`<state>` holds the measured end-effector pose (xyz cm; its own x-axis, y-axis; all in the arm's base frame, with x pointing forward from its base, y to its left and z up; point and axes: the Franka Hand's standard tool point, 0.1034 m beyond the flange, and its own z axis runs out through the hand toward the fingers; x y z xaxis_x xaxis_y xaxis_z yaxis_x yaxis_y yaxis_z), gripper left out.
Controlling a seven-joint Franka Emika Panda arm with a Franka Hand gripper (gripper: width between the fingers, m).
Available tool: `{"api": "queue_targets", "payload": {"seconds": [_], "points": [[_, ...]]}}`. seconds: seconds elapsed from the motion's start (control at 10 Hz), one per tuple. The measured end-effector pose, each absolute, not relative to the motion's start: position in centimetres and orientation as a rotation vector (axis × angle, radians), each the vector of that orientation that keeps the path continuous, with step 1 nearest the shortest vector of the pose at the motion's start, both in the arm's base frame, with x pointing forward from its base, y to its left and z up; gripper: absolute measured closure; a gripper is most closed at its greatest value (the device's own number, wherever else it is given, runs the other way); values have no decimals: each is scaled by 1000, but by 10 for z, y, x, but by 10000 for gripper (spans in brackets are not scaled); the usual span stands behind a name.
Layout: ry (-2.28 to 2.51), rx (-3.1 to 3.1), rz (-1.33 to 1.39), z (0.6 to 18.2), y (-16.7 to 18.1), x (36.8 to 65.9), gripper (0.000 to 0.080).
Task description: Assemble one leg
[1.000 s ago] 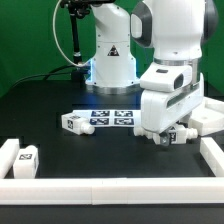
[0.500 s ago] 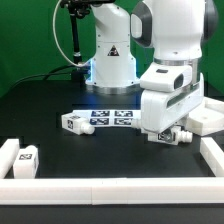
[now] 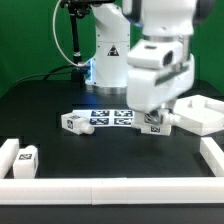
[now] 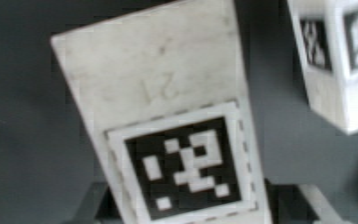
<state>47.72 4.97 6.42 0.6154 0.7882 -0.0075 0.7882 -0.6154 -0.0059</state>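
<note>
Gripper clamps a small white chunky plastic leg near mid black worktop, carrying it up and left, away from the large white rimmed panel by the exterior view's right edge.

My gripper hangs low over the black table with a tagged leg at its tip, just beside the marker board. A second leg lies at the board's other end. A white panel sits on the exterior view's right.
</note>
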Motion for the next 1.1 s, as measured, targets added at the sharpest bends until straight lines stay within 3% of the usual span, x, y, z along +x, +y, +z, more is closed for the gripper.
{"api": "queue_targets", "payload": {"seconds": [0.2,0.7,0.8,1.0,1.1], "points": [[-1293,-2869,23,73,28,456,489],[-1289,-2871,14,72,28,456,488],[-1272,-2881,-15,68,13,450,488],[-1062,-2940,53,45,-41,407,488],[-1000,-2952,82,37,-45,400,488]]}}
